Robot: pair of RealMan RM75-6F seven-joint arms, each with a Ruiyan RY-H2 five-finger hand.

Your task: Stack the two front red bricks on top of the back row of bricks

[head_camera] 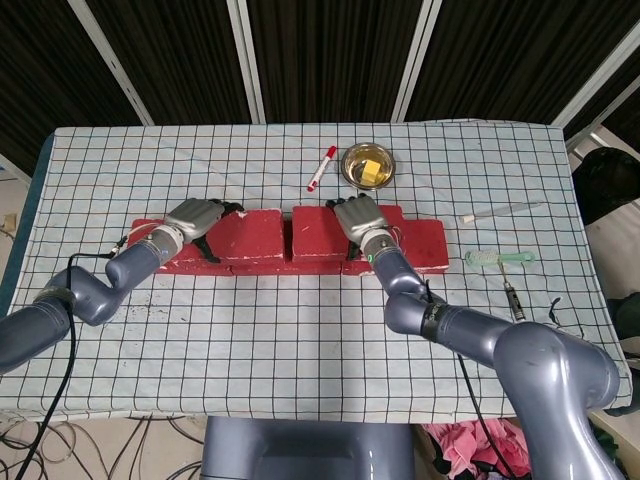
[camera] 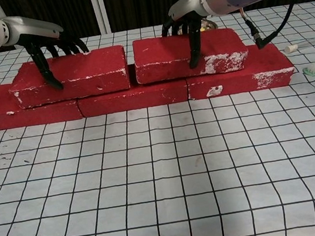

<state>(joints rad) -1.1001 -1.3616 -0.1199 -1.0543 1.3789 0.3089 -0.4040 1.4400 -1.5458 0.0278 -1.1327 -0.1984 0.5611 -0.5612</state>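
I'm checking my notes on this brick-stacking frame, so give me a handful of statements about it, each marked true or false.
1. Both upper bricks sit on the bottom row of bricks. True.
2. The left hand hangs clear of its brick. False: it grips the left upper brick, fingers over its top and front face.
3. The right hand grips the right upper brick. True.
4. The two upper bricks are pressed together end to end. False: a narrow gap separates them.
5. The red marker lies in front of the bricks. False: it lies behind them, beside the metal bowl.
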